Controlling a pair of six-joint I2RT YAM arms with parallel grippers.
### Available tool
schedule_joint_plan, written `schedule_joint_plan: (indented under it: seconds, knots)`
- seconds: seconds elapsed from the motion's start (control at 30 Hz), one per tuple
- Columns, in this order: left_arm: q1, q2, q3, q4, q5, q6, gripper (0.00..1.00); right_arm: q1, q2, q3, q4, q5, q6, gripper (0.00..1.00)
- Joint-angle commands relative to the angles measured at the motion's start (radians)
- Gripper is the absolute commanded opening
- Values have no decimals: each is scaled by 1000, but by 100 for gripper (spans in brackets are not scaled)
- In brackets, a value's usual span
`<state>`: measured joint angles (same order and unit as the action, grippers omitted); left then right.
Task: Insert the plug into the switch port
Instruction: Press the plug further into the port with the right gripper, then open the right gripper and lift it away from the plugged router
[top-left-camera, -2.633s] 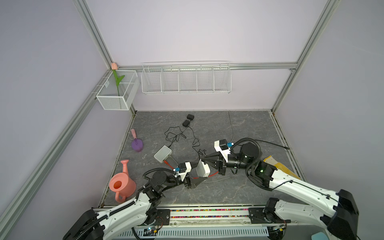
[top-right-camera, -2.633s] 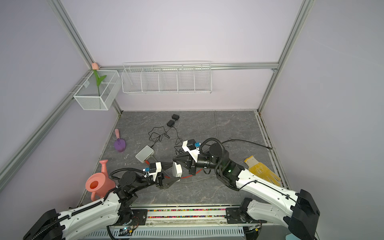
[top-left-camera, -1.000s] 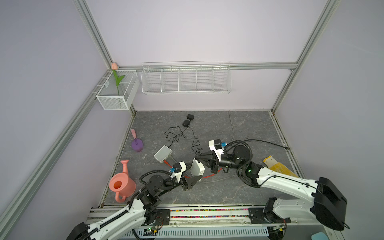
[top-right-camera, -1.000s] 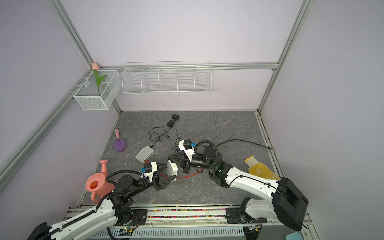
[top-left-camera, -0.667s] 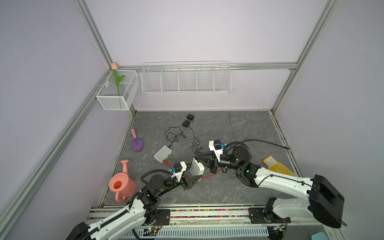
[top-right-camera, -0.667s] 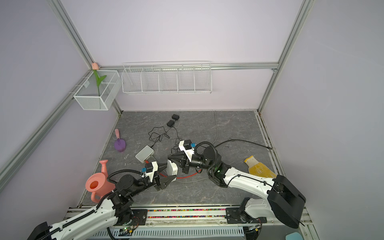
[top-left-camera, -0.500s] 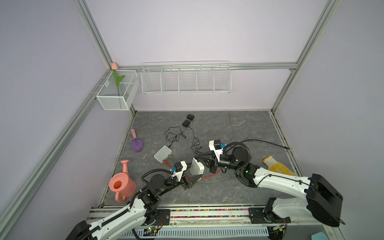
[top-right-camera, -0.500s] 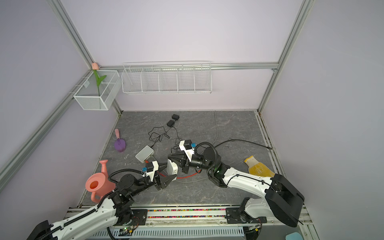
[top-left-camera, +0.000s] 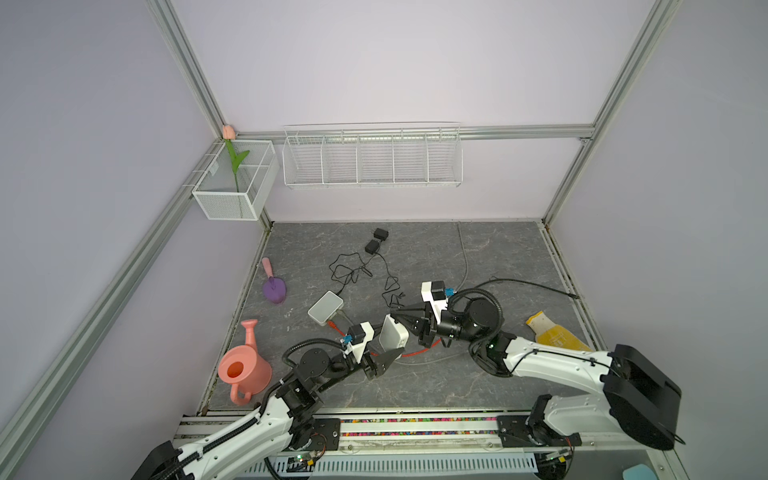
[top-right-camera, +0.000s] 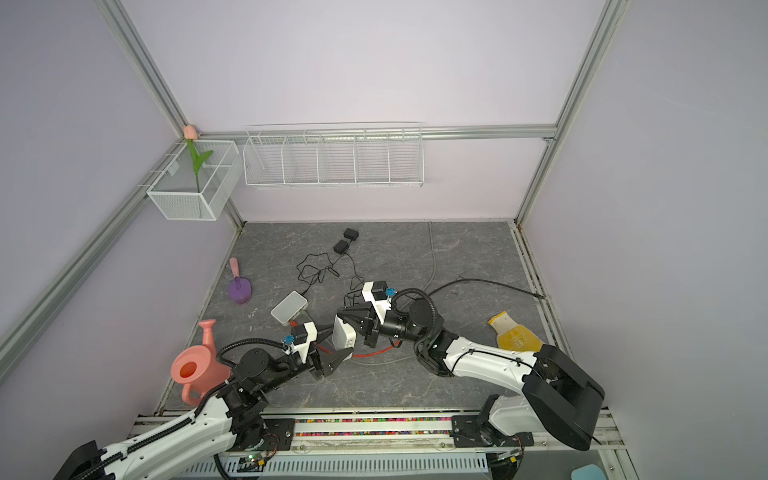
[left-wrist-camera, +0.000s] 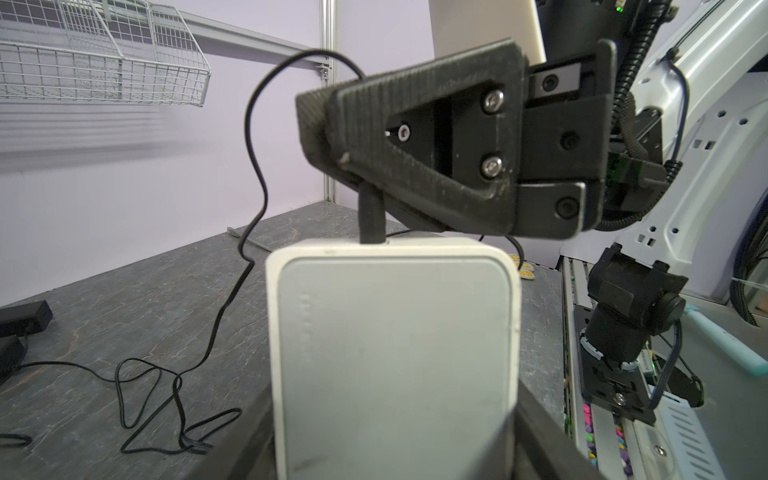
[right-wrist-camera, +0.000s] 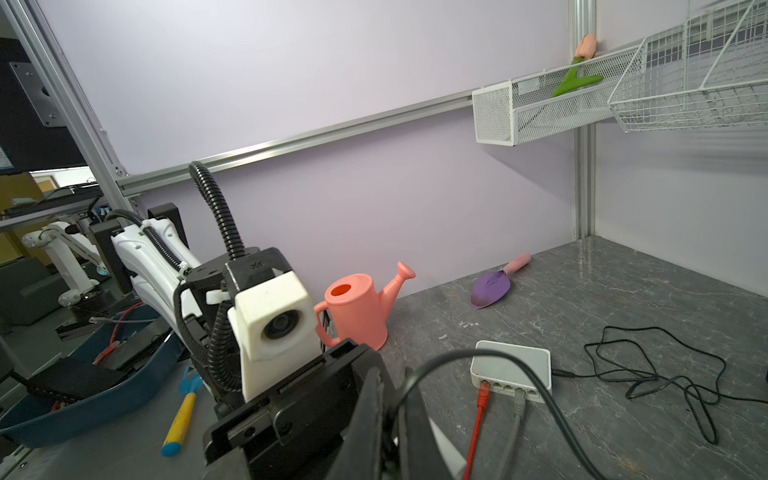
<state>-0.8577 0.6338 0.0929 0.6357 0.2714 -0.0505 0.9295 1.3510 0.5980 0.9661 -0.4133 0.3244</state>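
Can (top-left-camera: 245, 368): pink, at the left edge of the table (top-left-camera: 478, 257), well apart from my grippers.
Second switch (top-left-camera: 326, 307): flat on the table. The right wrist view shows the red cable (right-wrist-camera: 478, 419) and grey cable (right-wrist-camera: 513, 428) in its ports.
Left gripper (top-left-camera: 388, 348): clamped on the switch (top-left-camera: 394, 334), which I hold on edge above the table. The left wrist view shows my fingers (left-wrist-camera: 548, 444) on both its sides.
Plug (left-wrist-camera: 371, 216): black, seen only in the left wrist view. Its tip meets the switch edge facing my right gripper; how deep it sits I cannot tell. Both top views hide it.
Right gripper (top-left-camera: 404, 319): jaws together on the plug, right at the switch. The right wrist view shows just the cord (right-wrist-camera: 457, 357) looping out past my fingers.
Glove (top-left-camera: 555, 338): yellow, lying far right.
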Motion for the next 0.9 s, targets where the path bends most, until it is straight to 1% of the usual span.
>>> schedule_joint_plan:
  seconds: [0.0,0.1,0.23,0.3,0.37,0.4,0.47,0.53,0.57,0.6,0.67,0.7,0.73,0.87]
  knots:
    - [-4,-81,96,473,0,38,0,28,107,-90,-304,-62,37,7]
    - [-4,-94,136,444,8,44,0,29,117,-84,-309,-56,36,7]
    - [-4,-102,130,416,7,46,0,28,108,-56,-366,-51,20,7]
    - [-4,-99,123,380,6,47,0,28,97,-25,-422,-49,-1,7]
    - [-3,-90,123,312,18,58,0,27,78,24,-525,-35,-43,7]
    - [-3,-83,121,279,14,62,0,22,66,64,-599,-30,-76,10]
    - [-4,-64,98,253,-15,61,0,6,48,160,-767,-22,-153,21]
    - [-3,-41,65,234,-40,59,0,-10,38,268,-933,-18,-227,37]
    - [0,-31,72,188,-56,55,0,-18,34,334,-1004,-26,-261,45]
    - [4,-24,94,104,-66,56,0,-25,26,374,-1056,-36,-283,51]
    - [6,-4,169,-57,-89,67,0,-33,4,418,-1111,-37,-308,60]
    - [6,9,190,-113,-111,67,0,-36,-9,429,-1131,-27,-313,62]
    - [8,20,200,-134,-124,68,0,-38,-22,434,-1144,-20,-316,63]
    - [27,57,204,-117,-130,53,0,-48,-96,403,-1176,7,-318,66]
